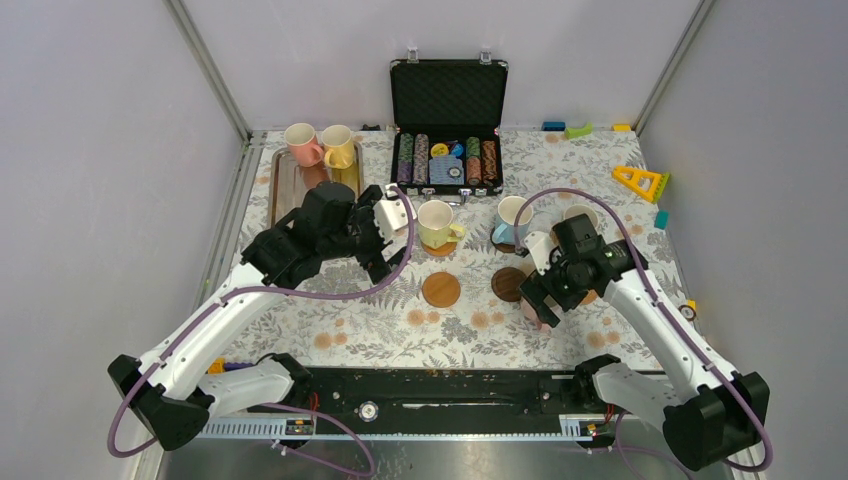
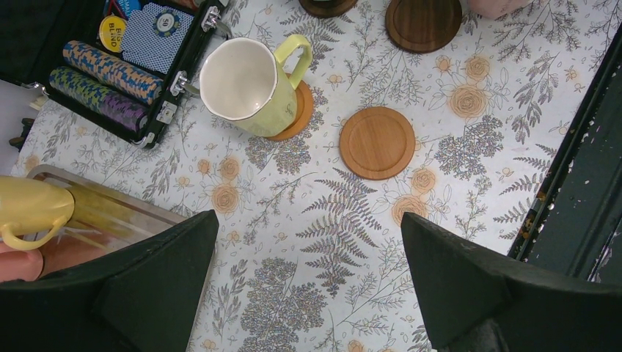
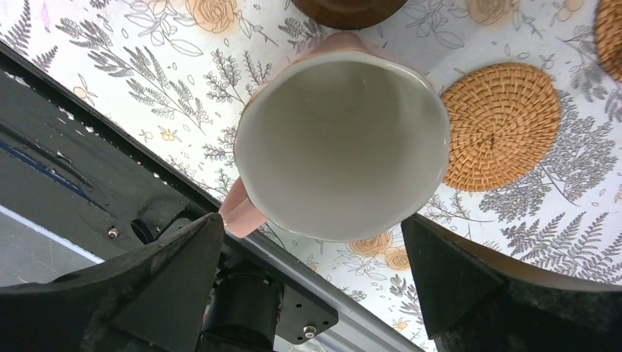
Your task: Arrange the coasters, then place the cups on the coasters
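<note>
While the flower-printed worktop (image 1: 400, 330) carries a spread of coasters, the cup half of the job looks roughly midway. At the upper left of the top view, the rectangular silver metal tray (image 1: 285, 185) holds a pink ceramic mug (image 1: 300, 143) and a yellow ceramic mug (image 1: 338, 146), neither yet fetched.

The left hand (image 2: 308, 220) hangs released and empty over bare worktop near that tray. The right hand (image 3: 312, 220), right of centre in the top view, has its fingers spread wide either side of a second pink mug (image 3: 341, 143). That mug stands on the worktop just beside a round woven tan coaster (image 3: 499, 125), not on it.

A pale yellow-green mug (image 1: 437, 222) sits on an orange-brown coaster (image 2: 299, 110), and a light blue mug (image 1: 513, 222) sits on a dark coaster (image 2: 326, 7). A round tan wooden coaster (image 1: 441, 289) and a round dark brown wooden coaster (image 1: 508, 284) lie bare at centre.

A cream mug (image 1: 582, 212) is half hidden behind the right arm, so I cannot tell whether a coaster lies under it. Another woven disc (image 3: 610, 37) shows only as an edge at the upper right of the right wrist view. Whether the right fingers touch the pink mug is unclear.
</note>
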You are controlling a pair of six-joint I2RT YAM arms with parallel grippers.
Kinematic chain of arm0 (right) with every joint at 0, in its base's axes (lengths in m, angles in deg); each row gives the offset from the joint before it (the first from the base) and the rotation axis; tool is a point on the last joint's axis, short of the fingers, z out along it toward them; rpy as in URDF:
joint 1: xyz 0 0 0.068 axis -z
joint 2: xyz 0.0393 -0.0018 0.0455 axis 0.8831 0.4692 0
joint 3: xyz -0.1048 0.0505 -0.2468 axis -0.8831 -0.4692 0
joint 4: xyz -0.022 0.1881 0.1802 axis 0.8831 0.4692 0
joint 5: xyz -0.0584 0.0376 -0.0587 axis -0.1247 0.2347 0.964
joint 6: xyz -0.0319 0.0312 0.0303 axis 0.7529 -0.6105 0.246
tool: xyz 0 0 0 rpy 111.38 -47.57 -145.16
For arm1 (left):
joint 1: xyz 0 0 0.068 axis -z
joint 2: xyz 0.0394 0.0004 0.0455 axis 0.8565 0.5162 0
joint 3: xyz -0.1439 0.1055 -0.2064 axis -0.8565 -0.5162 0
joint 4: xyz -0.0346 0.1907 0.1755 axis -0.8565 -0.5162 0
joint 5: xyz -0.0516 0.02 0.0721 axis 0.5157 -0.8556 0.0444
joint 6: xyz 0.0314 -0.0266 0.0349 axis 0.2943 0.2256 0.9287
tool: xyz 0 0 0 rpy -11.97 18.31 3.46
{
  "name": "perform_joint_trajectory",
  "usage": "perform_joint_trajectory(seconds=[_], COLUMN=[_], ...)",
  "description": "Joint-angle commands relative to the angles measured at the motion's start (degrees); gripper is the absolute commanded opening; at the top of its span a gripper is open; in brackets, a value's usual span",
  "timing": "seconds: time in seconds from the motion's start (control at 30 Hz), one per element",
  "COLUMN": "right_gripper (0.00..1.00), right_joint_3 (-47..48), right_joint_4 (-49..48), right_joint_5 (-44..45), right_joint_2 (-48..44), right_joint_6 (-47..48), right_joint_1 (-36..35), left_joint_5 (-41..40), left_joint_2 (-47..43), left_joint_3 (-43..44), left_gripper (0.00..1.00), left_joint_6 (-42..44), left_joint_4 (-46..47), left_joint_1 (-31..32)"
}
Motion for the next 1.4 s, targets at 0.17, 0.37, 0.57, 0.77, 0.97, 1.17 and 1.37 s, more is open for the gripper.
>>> perform_joint_trajectory(seconds=[0.17, 0.37, 0.57, 0.77, 0.97, 1.17, 1.37], right_gripper=[1.0, 1.0, 1.0, 1.0, 0.98, 0.7, 0.44], right_joint_3=[3.5, 2.0, 0.5, -1.5, -3.9, -5.7, -8.6], right_joint_4=[-1.2, -3.0, -3.9, -3.9, -4.6, -7.5, -10.8], right_joint_5=[0.4, 2.9, 7.2, 13.0, 13.1, 8.8, 5.1], right_joint_2=[-0.7, 2.3, 2.0, 0.4, 0.0, 0.9, -0.4], right_joint_6=[-1.4, -3.7, -2.2, 0.3, 4.7, 6.6, 8.7], right_joint_1=[0.2, 0.1, 0.1, 0.1, 0.3, 0.8, 2.5], left_joint_5=[0.2, 0.1, 0.3, 0.4, 0.5, 0.1, -0.3], left_joint_2=[-1.5, -1.3, -0.9, -0.5, -0.7, -1.4, -2.4], left_joint_3=[1.2, 1.2, 1.3, 1.6, 1.8, 1.5, 0.7], left_gripper=[0.99, 0.99, 0.99, 0.99, 0.99, 0.99, 0.99], left_joint_6=[0.6, 0.6, 0.7, 0.6, 0.5, 0.6, 0.9], left_joint_4=[2.0, 2.0, 2.0, 2.0, 2.0, 2.0, 2.0], left_joint_1=[-0.2, -0.3, -0.2, -0.3, -0.3, -0.2, -0.3])
